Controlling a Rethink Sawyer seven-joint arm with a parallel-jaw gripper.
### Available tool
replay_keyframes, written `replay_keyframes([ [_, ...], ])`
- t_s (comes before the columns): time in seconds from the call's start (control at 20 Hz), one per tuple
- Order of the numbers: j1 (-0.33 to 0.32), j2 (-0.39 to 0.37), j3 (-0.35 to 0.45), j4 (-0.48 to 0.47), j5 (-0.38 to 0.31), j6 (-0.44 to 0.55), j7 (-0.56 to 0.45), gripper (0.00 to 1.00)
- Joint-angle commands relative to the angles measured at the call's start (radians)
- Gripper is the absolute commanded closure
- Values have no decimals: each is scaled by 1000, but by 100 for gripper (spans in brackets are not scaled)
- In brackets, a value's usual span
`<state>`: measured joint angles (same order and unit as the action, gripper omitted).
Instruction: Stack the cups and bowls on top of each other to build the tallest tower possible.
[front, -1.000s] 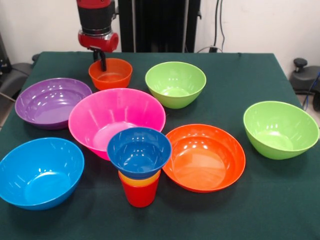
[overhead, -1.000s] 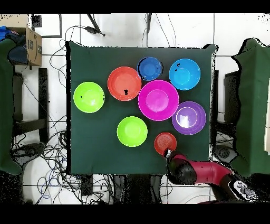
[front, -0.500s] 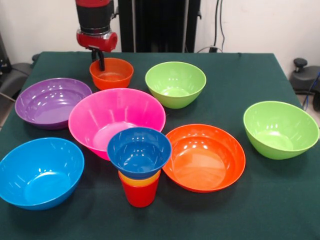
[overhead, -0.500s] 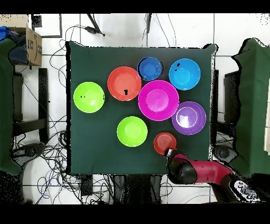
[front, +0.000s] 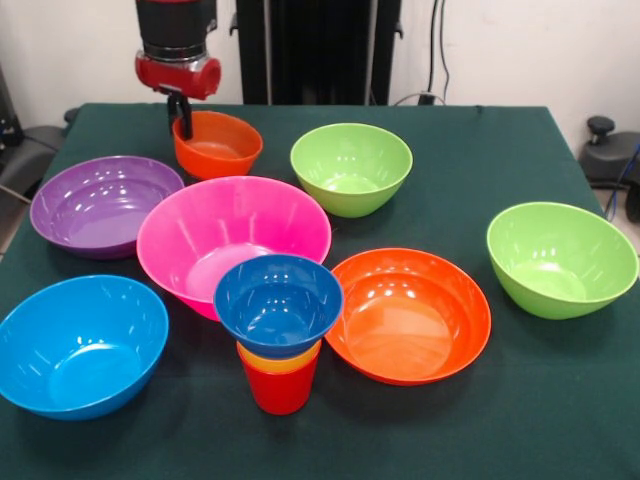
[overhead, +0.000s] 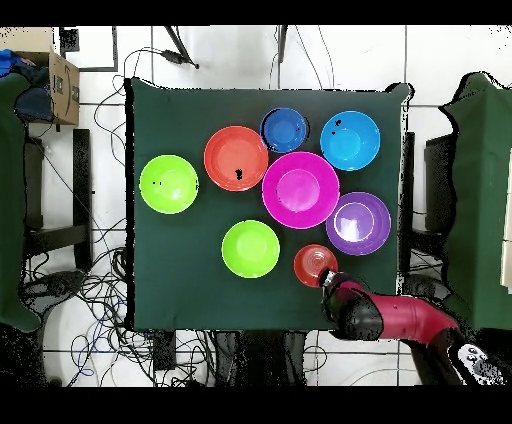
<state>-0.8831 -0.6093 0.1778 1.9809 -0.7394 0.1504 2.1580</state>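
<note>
The tower stands at the table's front: a red cup (front: 279, 390), an orange cup (front: 280, 358) nested in it, and a small blue bowl (front: 278, 303) on top. From above the tower (overhead: 284, 130) shows only as the blue bowl. My gripper (front: 178, 112) is shut on the left rim of the small orange-red bowl (front: 222, 150), which tilts with that side raised. The overhead view has the gripper (overhead: 327, 280) at the edge of that bowl (overhead: 313, 263). The remaining bowls lie loose and upright on the green cloth.
A pink bowl (front: 232, 240) sits mid-table, with a purple bowl (front: 100, 205) to its left and a light blue bowl (front: 78, 345) in front. A large orange-red bowl (front: 408, 315) lies beside the tower. Two lime green bowls (front: 351, 168) (front: 562, 258) lie to the right.
The gripper has moved left and slightly up in the front view. The small orange-red bowl has shifted with it, and its left rim has risen.
</note>
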Motion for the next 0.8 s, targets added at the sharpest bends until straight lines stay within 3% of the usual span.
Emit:
replay_keyframes([
  [0.05, -22, -127, 195, 12, 119, 252, -137, 100],
  [0.8, -58, -189, 308, 11, 245, 429, -156, 100],
])
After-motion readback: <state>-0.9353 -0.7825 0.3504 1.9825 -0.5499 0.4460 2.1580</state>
